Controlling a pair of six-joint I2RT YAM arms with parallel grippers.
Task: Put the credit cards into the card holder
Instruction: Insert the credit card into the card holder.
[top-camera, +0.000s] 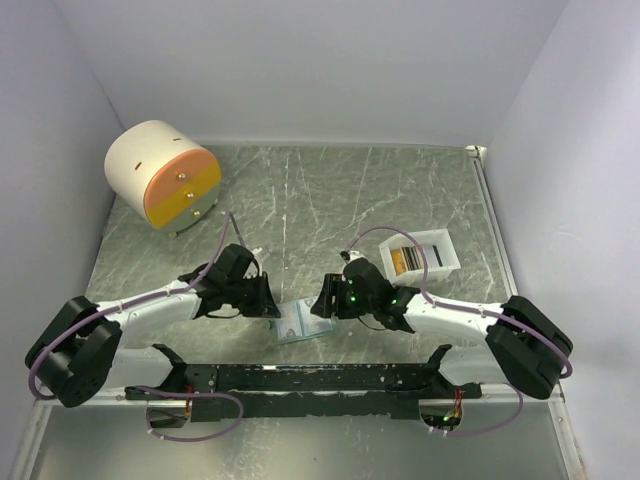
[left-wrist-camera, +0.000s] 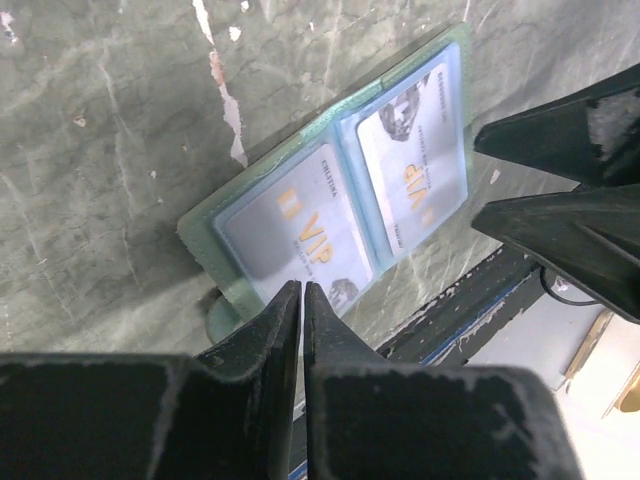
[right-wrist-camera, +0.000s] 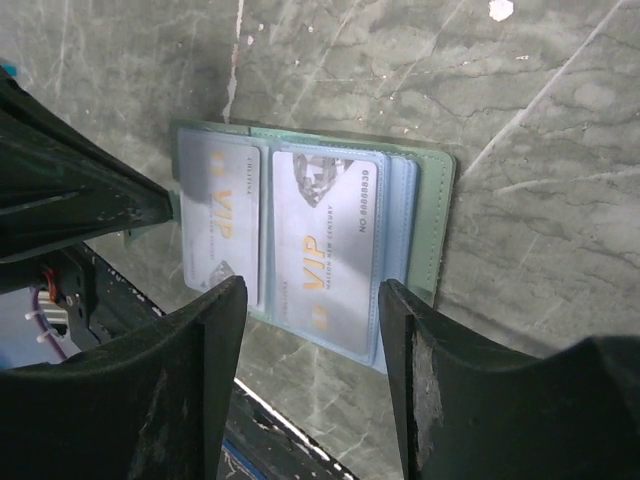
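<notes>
Marble table (top-camera: 330, 190): open card holder (right-wrist-camera: 432, 225), two credit cards (right-wrist-camera: 325, 240) inside.

The surface (top-camera: 300, 200) is grey-green and marbled with pale veins and scratches. At its far left corner stands a round cream-and-orange cabinet (top-camera: 165, 185), and a small white tray (top-camera: 440, 262) sits on the right side, about midway back. The card holder (top-camera: 300, 322) lies flat and open near the middle of the near edge, its pale blue inside facing up, just beyond a black rail (top-camera: 320, 378) that runs along that edge.
</notes>
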